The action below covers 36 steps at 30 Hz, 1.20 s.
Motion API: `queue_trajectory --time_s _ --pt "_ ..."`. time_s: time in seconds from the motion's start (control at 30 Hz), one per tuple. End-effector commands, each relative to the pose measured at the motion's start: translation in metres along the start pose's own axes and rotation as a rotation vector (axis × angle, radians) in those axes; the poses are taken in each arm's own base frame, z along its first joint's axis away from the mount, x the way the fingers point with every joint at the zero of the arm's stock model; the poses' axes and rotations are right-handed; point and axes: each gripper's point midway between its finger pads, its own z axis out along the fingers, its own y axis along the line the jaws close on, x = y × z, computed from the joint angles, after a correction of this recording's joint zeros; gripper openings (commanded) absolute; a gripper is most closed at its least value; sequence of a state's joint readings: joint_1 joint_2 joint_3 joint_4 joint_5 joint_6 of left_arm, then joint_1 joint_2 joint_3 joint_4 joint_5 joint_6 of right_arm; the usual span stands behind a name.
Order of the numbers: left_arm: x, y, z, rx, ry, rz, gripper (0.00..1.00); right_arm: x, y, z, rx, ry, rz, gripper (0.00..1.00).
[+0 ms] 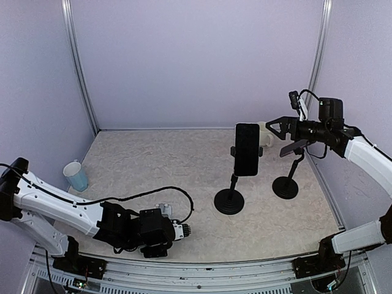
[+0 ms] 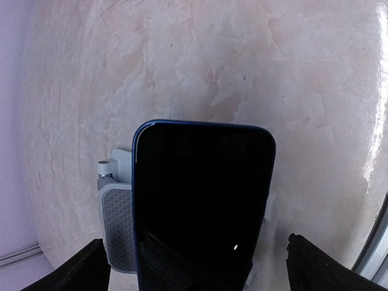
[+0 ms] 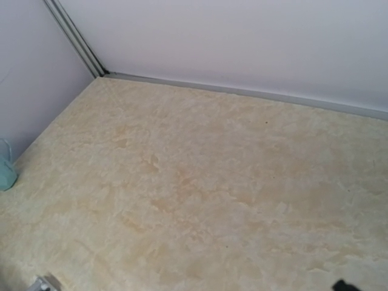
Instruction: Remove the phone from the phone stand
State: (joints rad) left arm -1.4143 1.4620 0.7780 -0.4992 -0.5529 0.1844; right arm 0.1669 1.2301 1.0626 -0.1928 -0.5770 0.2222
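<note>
Near: left fingers [image 2: 90, 271] were spread wide, low over the pale marbled tabletop [image 2: 242, 60]. They straddled a dark blue-rimmed phone [image 2: 203, 206] without touching it; a grey-padded white clamp [image 2: 118, 230] sat under its edge.

Mid: black slab phone [image 1: 247, 149] sat clamped in the black round-based phone stand [image 1: 228, 201], long axis vertical, dark face toward the near edge. Judged light, stiff, slick and breakable. Best hold: pinch the bare side edges above the cradle.

Far: right fingers [image 1: 278, 124] were released and empty, just right of it, above a second black stand [image 1: 286, 187].
</note>
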Motion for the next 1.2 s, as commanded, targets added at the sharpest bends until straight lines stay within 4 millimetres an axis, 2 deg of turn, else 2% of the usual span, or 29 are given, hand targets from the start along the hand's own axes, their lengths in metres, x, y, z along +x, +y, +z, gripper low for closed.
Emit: queue_trajectory --time_s 0.0,0.3,0.87,1.0,1.17 --pt "-0.007 -0.004 0.006 -0.017 -0.019 0.0 0.99 -0.006 0.0 -0.007 -0.009 -0.033 -0.003 1.0" --pt "0.004 0.0 0.03 -0.11 0.057 -0.001 0.99 -0.002 -0.004 -0.008 -0.009 -0.034 0.012 1.0" --pt "0.027 0.082 0.059 -0.217 0.134 -0.251 0.99 0.005 -0.01 -0.005 -0.016 -0.029 0.03 1.0" --pt "0.025 0.088 0.053 -0.211 0.13 -0.274 0.99 0.004 -0.008 -0.006 -0.023 -0.03 0.028 1.0" --pt "0.017 0.079 0.034 -0.16 0.128 -0.262 0.99 0.003 -0.004 -0.008 -0.041 -0.039 0.026 1.0"
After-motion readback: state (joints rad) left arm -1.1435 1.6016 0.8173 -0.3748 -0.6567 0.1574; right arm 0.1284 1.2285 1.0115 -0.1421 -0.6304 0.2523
